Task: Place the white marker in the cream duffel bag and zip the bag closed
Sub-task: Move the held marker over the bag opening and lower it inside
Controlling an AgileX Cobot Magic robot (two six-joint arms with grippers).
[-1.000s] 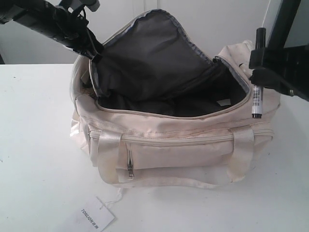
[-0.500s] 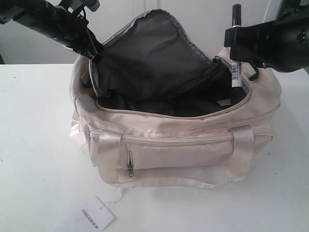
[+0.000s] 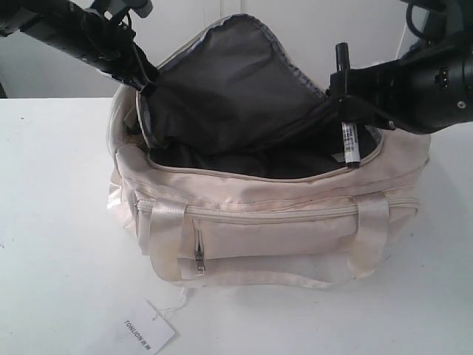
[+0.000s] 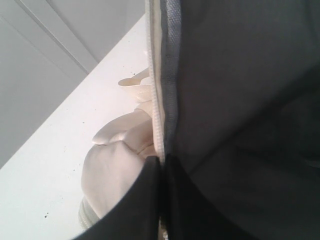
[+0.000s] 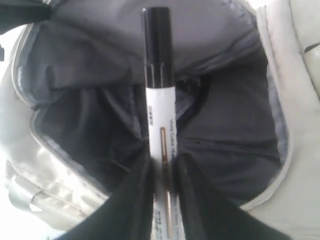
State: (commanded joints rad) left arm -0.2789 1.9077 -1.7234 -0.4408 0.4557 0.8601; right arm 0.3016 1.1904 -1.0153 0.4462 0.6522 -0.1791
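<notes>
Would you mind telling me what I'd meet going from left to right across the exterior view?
TONLION paper tag → front-pocket zip pull → white marker, held over the open cream duffel bag → right arm. The left arm comes in at the top left, by the bag's back rim.

duffel bag (image 3: 266,222) on table (image 3: 52,222) | paper tag (image 3: 140,328) before bag, left | marker (image 3: 349,139) over bag mouth, right end
</notes>
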